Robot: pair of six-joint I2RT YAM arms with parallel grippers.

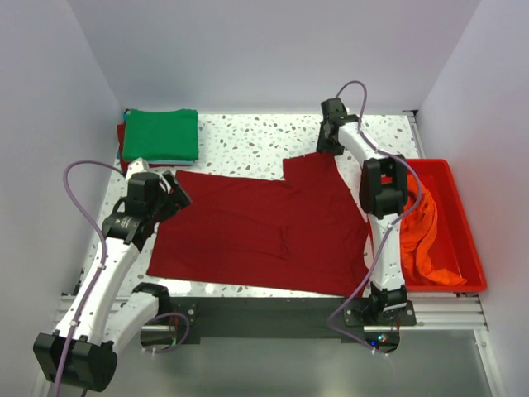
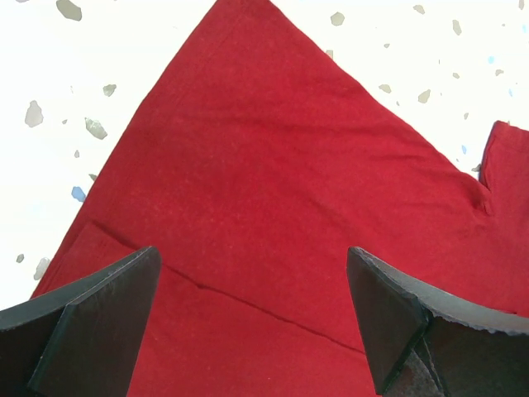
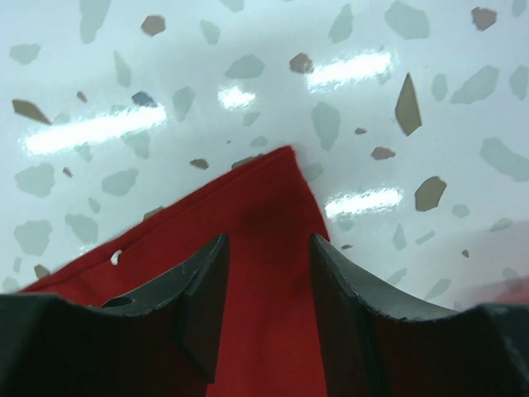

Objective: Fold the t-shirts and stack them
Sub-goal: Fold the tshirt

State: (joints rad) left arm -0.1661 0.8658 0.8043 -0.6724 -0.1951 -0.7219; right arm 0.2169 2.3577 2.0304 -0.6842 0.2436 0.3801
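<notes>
A dark red t-shirt (image 1: 256, 231) lies spread flat on the speckled table (image 1: 248, 136). My left gripper (image 1: 178, 194) is open over the shirt's left far corner. The left wrist view shows its jaws wide apart (image 2: 252, 273) above the red cloth (image 2: 273, 165), which has a fold line across it. My right gripper (image 1: 329, 147) is at the shirt's far sleeve corner. In the right wrist view its jaws (image 3: 266, 248) stand narrowly apart astride the cloth tip (image 3: 269, 198). A folded green t-shirt (image 1: 161, 135) sits at the back left. An orange t-shirt (image 1: 423, 240) lies crumpled in the tub.
A rigid red plastic tub (image 1: 450, 178) stands at the right edge of the table, beside the right arm. A sliver of dark red cloth (image 1: 121, 141) shows under the green shirt. White walls enclose the table on three sides.
</notes>
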